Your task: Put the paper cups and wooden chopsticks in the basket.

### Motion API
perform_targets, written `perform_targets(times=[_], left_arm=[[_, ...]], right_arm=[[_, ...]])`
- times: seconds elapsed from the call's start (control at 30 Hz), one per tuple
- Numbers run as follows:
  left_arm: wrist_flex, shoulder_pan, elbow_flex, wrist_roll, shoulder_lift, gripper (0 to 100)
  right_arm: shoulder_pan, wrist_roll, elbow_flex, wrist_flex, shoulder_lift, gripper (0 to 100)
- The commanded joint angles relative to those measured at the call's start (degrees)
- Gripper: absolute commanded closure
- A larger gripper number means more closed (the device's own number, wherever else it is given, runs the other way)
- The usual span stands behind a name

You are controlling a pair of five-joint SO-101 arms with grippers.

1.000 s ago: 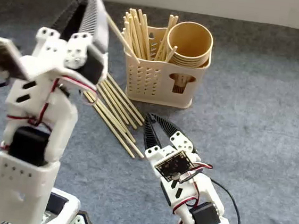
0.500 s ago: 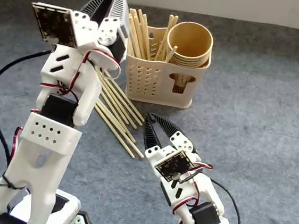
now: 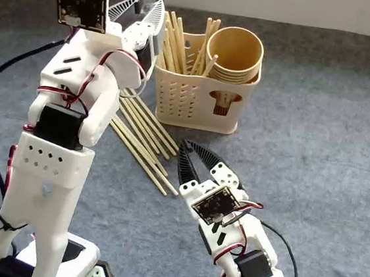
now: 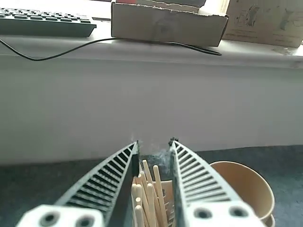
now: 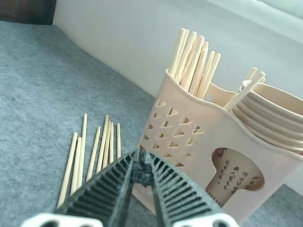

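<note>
The cream plastic basket [image 3: 199, 94] stands on the grey carpet, with stacked paper cups [image 3: 235, 51] in its right half and several wooden chopsticks [image 3: 174, 41] upright in its left half. More chopsticks [image 3: 142, 137] lie loose on the carpet left of it. My left gripper [image 3: 143, 5] hangs open above the basket's left edge. Its wrist view looks down between the fingers [image 4: 189, 175] at the chopstick tops [image 4: 147, 194] and a cup rim [image 4: 244, 194]. My right gripper [image 3: 187, 153] is shut and empty, above the carpet before the basket [image 5: 203, 137], near the loose chopsticks [image 5: 94, 151].
A white wall [image 3: 265, 1] runs behind the basket. Grey carpet [image 3: 328, 160] stretches free to the right of the basket. In the left wrist view a shelf above the wall carries a keyboard [image 4: 45, 21] and a cardboard box [image 4: 168, 23].
My left arm moved down and let go of the chopstick it held. The chopstick is no longer between its fingers. The right arm has kept still.
</note>
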Motion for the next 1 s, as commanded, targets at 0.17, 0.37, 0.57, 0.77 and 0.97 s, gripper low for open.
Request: perform_targets(times=[0.17, 0.37, 0.57, 0.77, 0.97], left_arm=[[7.12, 0.57, -3.03, 0.53, -0.66, 99], [20.31, 0.48, -3.21, 0.53, -0.66, 99], [32.0, -4.88, -3.12, 10.9, -0.66, 99], [41.85, -9.1, -0.84, 14.33, -0.13, 99], [33.76, -11.38, 12.26, 15.74, -0.22, 99]], right_arm=[[0.22, 0.62, 5.58, 0.22, -0.57, 99.2], [0.22, 0.62, 5.58, 0.22, -0.57, 99.2], [0.22, 0.62, 5.58, 0.22, -0.57, 99.2], [0.4, 0.62, 5.58, 0.22, -0.57, 99.2], [0.48, 0.62, 5.58, 0.22, -0.57, 99.2]])
